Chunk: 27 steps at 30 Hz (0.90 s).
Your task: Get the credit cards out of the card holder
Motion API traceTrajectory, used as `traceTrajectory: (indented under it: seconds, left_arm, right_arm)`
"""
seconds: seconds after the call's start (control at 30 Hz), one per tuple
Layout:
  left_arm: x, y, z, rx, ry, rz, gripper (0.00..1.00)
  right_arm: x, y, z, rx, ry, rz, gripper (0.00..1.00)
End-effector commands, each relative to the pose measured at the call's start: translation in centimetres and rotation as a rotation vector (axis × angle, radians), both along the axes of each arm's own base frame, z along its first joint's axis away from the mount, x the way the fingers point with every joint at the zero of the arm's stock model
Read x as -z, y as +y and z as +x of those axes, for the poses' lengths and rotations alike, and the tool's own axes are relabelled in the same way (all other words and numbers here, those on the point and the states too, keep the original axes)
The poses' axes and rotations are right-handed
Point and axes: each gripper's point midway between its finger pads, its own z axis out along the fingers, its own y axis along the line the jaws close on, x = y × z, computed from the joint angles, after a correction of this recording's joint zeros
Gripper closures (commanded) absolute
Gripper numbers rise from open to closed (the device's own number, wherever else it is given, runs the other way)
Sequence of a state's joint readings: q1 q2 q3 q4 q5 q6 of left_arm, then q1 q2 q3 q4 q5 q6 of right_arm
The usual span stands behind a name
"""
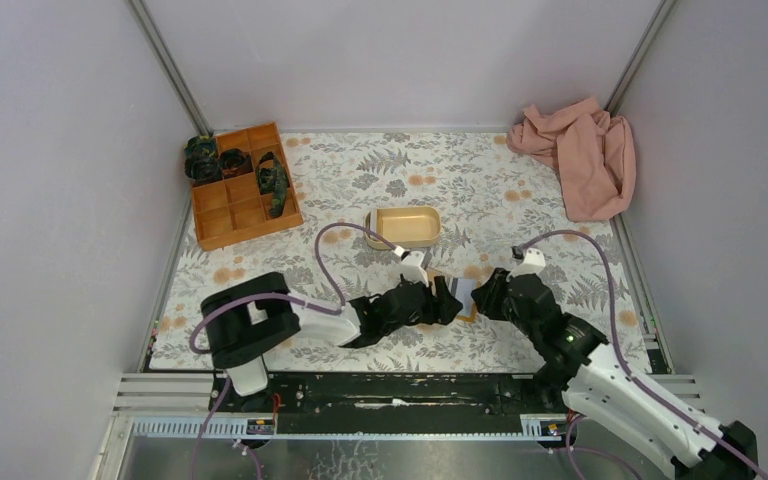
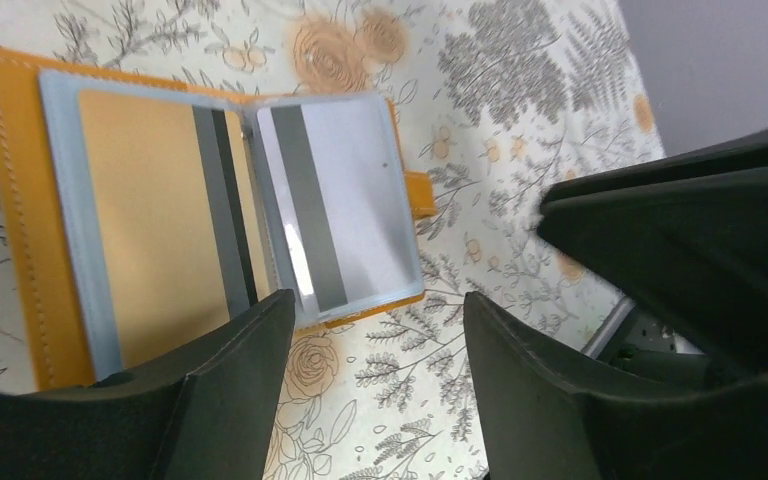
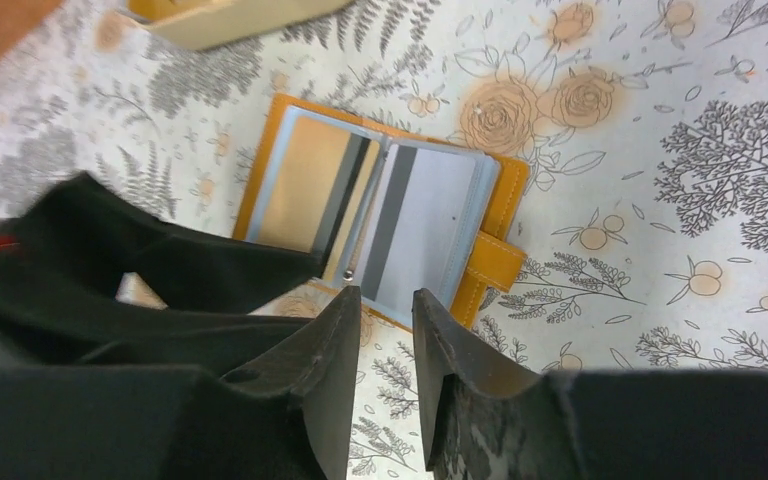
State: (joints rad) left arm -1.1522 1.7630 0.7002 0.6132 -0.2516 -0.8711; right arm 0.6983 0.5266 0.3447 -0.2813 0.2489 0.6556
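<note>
Flanking card holder [image 1: 459,291], both arms [image 1: 390,308] low

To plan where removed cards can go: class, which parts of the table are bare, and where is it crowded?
Bare table lies between the compartment box and the beige tray, and between that tray and the pink cloth. It is crowded at the near centre, where the left gripper and right gripper meet at the open card holder.
</note>
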Motion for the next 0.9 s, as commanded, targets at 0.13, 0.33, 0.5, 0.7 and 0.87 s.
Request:
traceTrajectory:
  seconds: [0.13,0.33,0.5,0.7,0.87]
  left_arm:
    - [-3.8,3.2,1.6,-0.102,-0.1,-0.031,0.32]
    - [-1.5,4.8,3.2,-0.156,-0.101,0.06,0.31]
    - [0.9,4.7,3.8,-0.16,-0.08,0.118,0.32]
    - [2.6,5.0,2.8,-0.15,-0.036,0.09,0.36]
    - [3.3,5.3,1.6,-0.141,-0.008,0.06,0.38]
  right_arm:
    - [0.2,3.6,2.1,-0.042,-0.014,0.093,0.7]
    - [1.5,5.2,2.6,-0.085,0.035,0.098,0.71]
    - [2.4,6.0,2.2,-0.113,0.059,0.12,0.71]
    - [3.3,5.8,2.0,-0.112,0.072,0.111,0.65]
    - [4.4,5.9,1.9,-0.108,0.095,0.114,0.59]
